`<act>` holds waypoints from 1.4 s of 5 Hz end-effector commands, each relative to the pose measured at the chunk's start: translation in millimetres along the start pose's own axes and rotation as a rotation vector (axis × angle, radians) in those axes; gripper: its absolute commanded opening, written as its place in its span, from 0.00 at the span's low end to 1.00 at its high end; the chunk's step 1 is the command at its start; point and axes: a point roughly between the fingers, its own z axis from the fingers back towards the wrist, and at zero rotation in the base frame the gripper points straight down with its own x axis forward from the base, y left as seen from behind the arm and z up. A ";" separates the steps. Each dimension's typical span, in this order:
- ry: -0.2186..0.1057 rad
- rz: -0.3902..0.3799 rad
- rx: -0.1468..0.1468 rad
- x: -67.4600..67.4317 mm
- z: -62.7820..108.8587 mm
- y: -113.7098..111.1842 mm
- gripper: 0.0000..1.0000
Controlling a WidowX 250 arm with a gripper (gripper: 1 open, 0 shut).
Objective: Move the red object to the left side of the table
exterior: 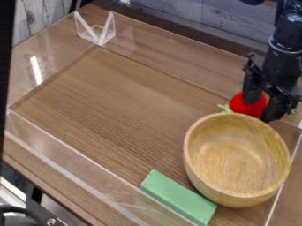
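The red object (245,104) — a small, round, bright-red toy fruit — is what all this is about, yet it sits at the far right of the scene, so I'll get to it last.

Starting at the left: the brown wood-grain table (118,97) lies bare across its left and middle, which is presumably where the toy has to end up. Low clear acrylic walls (48,57) fence the edge, I'd guess to stop anything rolling off. At the back-left corner a small clear folded bracket (94,28) stands against the wall.

Along the near edge, towards the right, a flat green rectangular block (179,198) lies by the front wall. Just right of it sits a round light-wood bowl (238,157), empty, taking up most of the right front corner.

Right behind the bowl's far rim is the red toy, resting on the tabletop close to the right wall. The black gripper (264,99) hangs straight down over it, a finger on either side. The fingers stand partly open around the toy; whether they already touch or pinch it, I cannot tell from here — the dark metal hides the contact. To my eye it looks like the moment just before a grasp, and the bowl's rim so near leaves little room for a clumsy closing.
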 end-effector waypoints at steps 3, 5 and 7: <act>-0.095 0.029 0.047 10.2 17.4 23.3 1.00; -0.110 0.037 0.052 12.5 14.3 27.9 1.00; -0.121 0.046 0.055 15.0 10.6 31.1 1.00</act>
